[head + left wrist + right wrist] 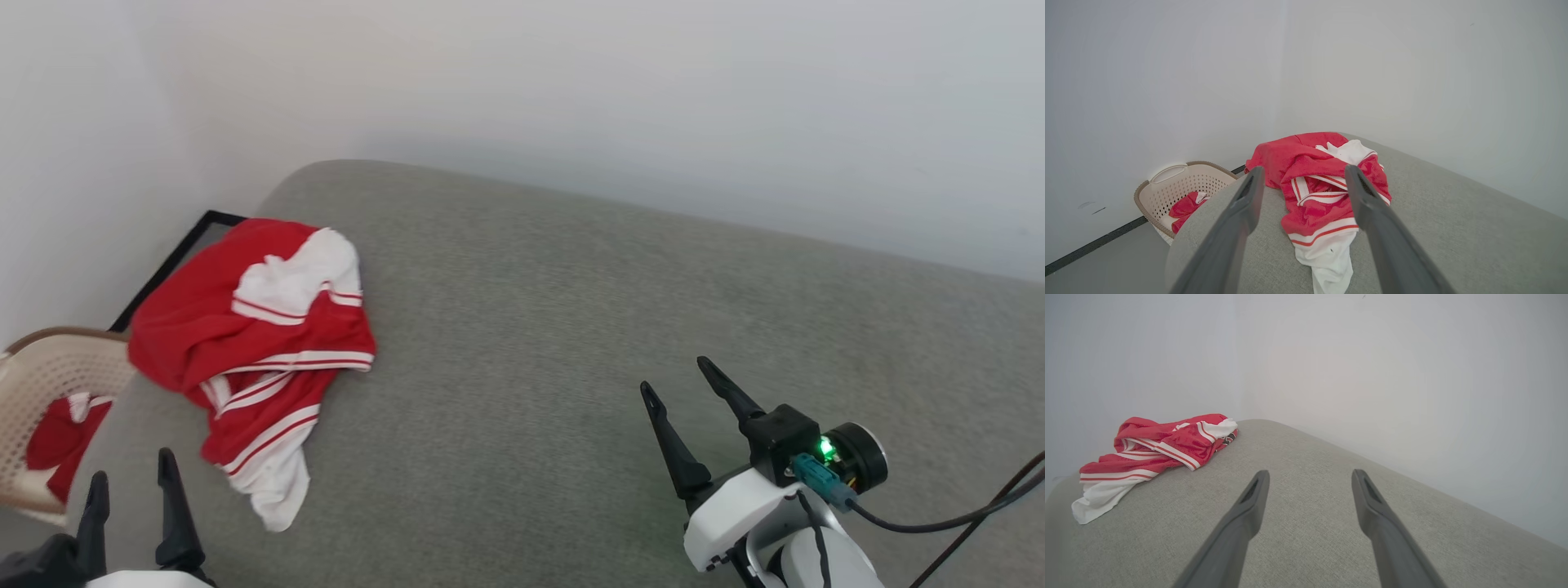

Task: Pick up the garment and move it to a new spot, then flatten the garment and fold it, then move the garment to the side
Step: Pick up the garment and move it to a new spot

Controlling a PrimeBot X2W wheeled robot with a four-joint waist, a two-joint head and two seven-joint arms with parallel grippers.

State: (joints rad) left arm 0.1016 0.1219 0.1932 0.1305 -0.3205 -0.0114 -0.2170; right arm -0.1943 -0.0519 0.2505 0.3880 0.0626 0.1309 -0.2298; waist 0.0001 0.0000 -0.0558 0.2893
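Observation:
The garment (253, 343), bright red with white sleeve ends and striped trim, lies crumpled at the left end of the grey padded surface (571, 327). One white end trails toward the front edge. The left wrist view has the garment (1318, 183) just beyond my fingers, and it lies far left in the right wrist view. My left gripper (131, 482) is open at the lower left, short of the white end and holding nothing. My right gripper (678, 376) is open over bare grey fabric at the lower right, well apart from the garment.
A beige perforated laundry basket (49, 392) stands on the floor left of the surface, with another red-and-white cloth (65, 433) inside. White walls close the back and left. A black cable (963, 510) runs from my right wrist.

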